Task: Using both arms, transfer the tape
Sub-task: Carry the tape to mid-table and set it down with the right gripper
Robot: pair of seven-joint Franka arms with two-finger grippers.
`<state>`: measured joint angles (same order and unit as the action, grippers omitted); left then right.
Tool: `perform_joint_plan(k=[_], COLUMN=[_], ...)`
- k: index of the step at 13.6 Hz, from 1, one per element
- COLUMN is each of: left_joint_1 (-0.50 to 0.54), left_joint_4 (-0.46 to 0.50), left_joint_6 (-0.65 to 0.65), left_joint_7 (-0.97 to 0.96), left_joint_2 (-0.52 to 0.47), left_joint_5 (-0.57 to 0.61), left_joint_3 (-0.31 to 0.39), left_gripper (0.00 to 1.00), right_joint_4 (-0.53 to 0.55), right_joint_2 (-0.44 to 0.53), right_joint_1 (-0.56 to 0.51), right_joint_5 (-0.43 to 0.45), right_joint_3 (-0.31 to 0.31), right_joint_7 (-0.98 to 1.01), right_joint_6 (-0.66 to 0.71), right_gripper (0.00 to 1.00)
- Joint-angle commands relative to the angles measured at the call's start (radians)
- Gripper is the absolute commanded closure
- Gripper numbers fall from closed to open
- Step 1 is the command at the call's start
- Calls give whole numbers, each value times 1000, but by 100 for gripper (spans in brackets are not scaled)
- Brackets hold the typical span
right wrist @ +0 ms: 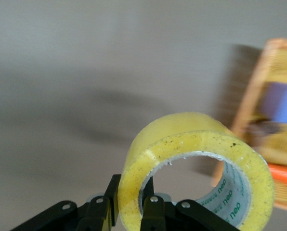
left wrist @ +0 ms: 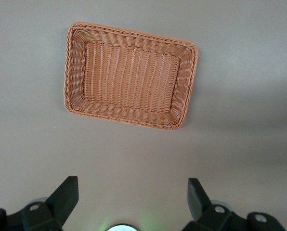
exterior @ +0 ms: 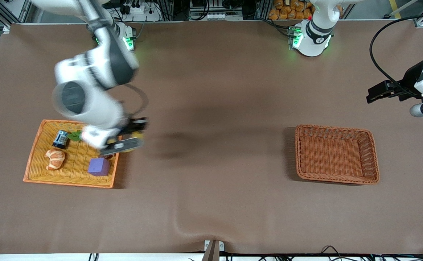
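So the right gripper [right wrist: 132, 211] has the tape [right wrist: 196, 168] pinched through its wall, one finger inside the core, one outside, up over the edge of the orange tray [exterior: 37, 152]; the roll looks light and stiff, but that glossy film is probably slippery, so the wall pinch seems smart; the left gripper [left wrist: 131, 202] waits, jaws spread, above the brown basket [left wrist: 76, 67].

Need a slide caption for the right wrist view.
Right gripper shut on the tape, lifted above the table.
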<state>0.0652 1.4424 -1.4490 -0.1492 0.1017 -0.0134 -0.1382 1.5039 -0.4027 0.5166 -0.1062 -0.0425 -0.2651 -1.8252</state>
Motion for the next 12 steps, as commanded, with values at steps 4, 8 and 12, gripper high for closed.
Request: perform_joint_plan(k=[4, 8, 12], left_joint_1=[1, 1, -8], left_joint_4=[-8, 16, 45], left_joint_6=[15, -16, -77], left_joint_7=[3, 2, -6], left_joint_2=[52, 65, 99], left_joint_5=[16, 10, 4], left_joint_3=[-6, -6, -18], left_gripper=[0, 0, 0], right_joint_4=[-335, -352, -330], right_joint_2=[-416, -530, -446], right_joint_1=[296, 327, 300], right_joint_5=[-23, -24, -17], right_joint_3=[-17, -17, -23], right_joint_7=[-443, -465, -425], right_joint_6=[-231, -382, -269], right_gripper=[100, 71, 0])
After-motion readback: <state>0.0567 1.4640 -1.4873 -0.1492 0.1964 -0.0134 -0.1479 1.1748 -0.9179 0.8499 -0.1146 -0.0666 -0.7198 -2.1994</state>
